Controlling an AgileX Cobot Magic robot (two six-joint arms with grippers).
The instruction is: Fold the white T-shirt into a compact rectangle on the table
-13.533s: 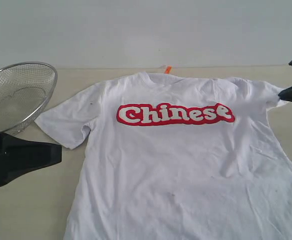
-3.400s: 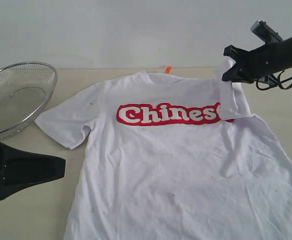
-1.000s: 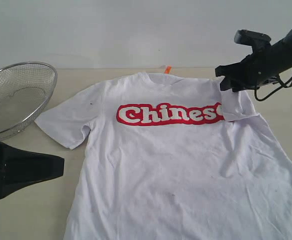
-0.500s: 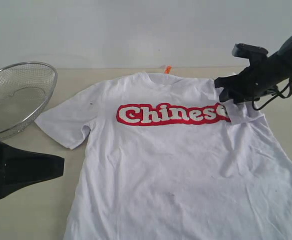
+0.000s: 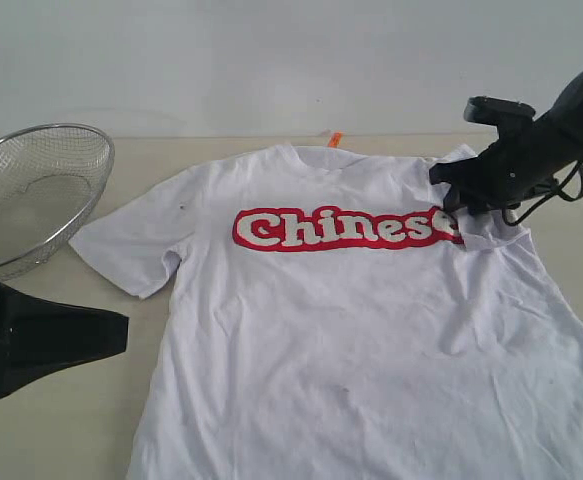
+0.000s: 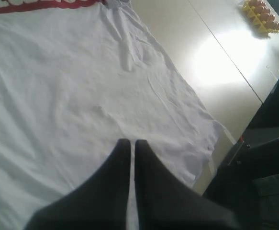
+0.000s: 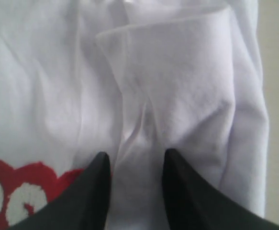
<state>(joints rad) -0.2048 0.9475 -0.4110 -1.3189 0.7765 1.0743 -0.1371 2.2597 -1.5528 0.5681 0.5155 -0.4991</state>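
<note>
The right jaws sit half apart around the white T-shirt (image 5: 351,330) sleeve (image 7: 187,86) at 2 o'clock; I cannot tell if they grip. Lay it flat, then let go slowly.

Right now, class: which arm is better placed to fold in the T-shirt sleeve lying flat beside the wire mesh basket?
Likely left. The left gripper sits close to that flat sleeve; the right gripper is over the folded sleeve, across the white T-shirt.

I see a plain pale wall (image 5: 271,60) behind the table (image 5: 71,440). A bright spot of light (image 6: 216,62) shines on the table.
</note>
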